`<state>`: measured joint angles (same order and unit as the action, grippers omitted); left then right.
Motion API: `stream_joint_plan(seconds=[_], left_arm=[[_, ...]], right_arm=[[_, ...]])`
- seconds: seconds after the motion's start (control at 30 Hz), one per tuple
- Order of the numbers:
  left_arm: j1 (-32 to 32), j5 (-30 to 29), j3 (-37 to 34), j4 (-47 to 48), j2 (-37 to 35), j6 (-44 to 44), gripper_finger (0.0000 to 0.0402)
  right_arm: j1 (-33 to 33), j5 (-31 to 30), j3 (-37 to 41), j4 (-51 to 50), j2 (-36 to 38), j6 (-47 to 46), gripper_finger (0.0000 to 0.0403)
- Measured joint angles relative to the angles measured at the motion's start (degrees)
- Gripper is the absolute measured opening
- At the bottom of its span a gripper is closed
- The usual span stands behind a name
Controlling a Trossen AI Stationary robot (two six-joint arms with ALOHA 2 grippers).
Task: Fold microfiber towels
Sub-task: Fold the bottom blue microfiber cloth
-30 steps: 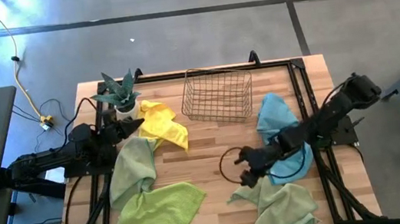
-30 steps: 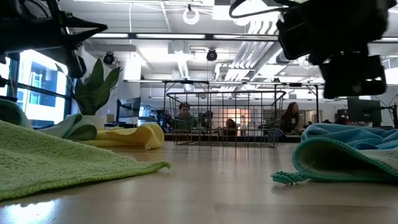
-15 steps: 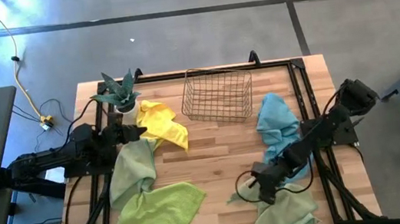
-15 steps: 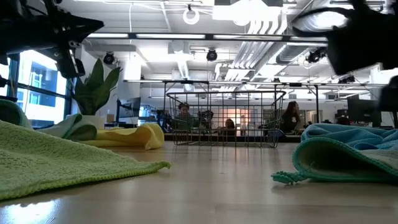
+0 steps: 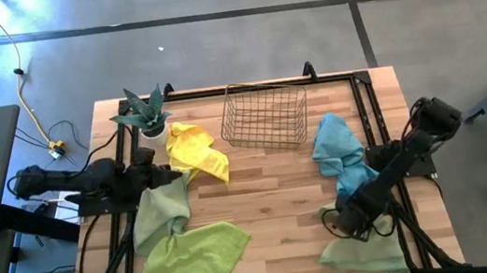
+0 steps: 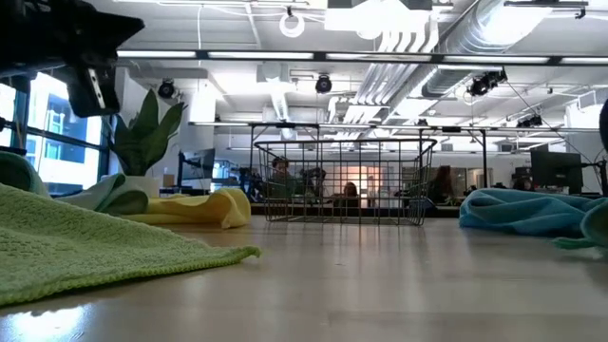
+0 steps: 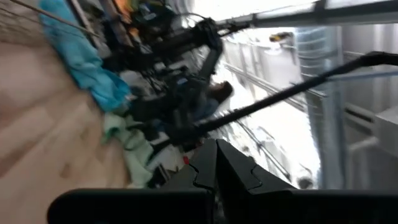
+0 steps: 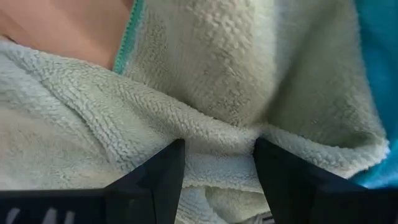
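Note:
Several microfiber towels lie on the wooden table. The yellow one is far left, a pale green one and a lime one are near left, and a light blue one is at the right. A pale sage one is bunched at the near right. My right gripper points steeply down onto its left part, fingers apart. My left gripper is shut and hovers roughly level over the pale green towel's far end, touching nothing. My right gripper comes at the pale sage towel from above, slanting. Its two fingertips sink into the pile on either side of a raised fold, which stands between the open fingers. The towel lies on the table, with its teal hem beyond the fingers.
A wire basket stands at the far middle and a potted plant at the far left corner. Black frame rails run along the table's sides. Bare wood lies between the towels in the middle. People sit in the room beyond the basket.
My right gripper has swung toward the table's right and near edges, tipped from slanting to steeply downward and sunk onto the pale sage towel. The towel's left part has shifted right but still shows at the low view's right edge. My left gripper has swung from beside the plant toward the near edge.

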<state>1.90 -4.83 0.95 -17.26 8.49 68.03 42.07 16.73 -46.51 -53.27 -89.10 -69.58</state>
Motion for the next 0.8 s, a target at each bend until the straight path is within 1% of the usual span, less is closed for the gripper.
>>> stream_joint_plan(seconds=[0.07, 0.17, 0.23, 0.33, 0.4, 0.47, 0.53, 0.63, 0.7, 0.8], left_arm=[[2.09, -4.89, 0.0, 0.01, 1.19, -1.27, 0.0001], [4.87, -11.31, 0.0, 0.02, 3.26, -3.7, 0.0001], [6.56, -11.88, 0.0, -0.5, 4.78, -5.0, 0.0001], [9.22, -10.07, -0.02, -3.9, 7.05, -7.54, 0.0001], [11.07, -10.2, 0.0, -7.91, 8.81, -11.25, 0.0001], [12.61, -11.98, 0.06, -12.81, 10.28, -16.38, 0.0001], [13.77, -13.69, 1.53, -14.85, 11.67, -21.89, 0.0001], [15.04, -12.89, 5.31, -13.56, 13.77, -28.92, 0.0001], [15.77, -10.98, 8.39, -11.76, 15.93, -32.15, 0.0001], [17.2, -8.06, 13.13, -6.74, 20.19, -33.87, 0.0001]], right_arm=[[0.61, -2.92, -1.93, -1.36, 0.73, 0.12, 0.0188], [1.3, -12.01, -6.63, -3.73, 1.77, 0.61, 0.0188], [1.42, -18.91, -10.57, -6.11, 2.11, 0.61, 0.0188], [1.33, -28.68, -16.79, -8.71, 2.18, 0.61, 0.0188], [1.31, -34.71, -20.23, -9.33, 2.18, 0.59, 0.0188], [1.05, -39.85, -23.17, -9.25, 2.18, 0.61, 0.0188], [0.62, -43.41, -25.46, -9.3, 2.18, 0.61, 0.0188], [-0.43, -46.76, -27.7, -9.22, 2.2, 0.59, 0.0188], [-1.33, -47.14, -28.11, -9.2, 2.2, 1.03, 0.0188], [-2.83, -46.56, -27.7, -8.93, 2.2, 1.51, 0.0188]])
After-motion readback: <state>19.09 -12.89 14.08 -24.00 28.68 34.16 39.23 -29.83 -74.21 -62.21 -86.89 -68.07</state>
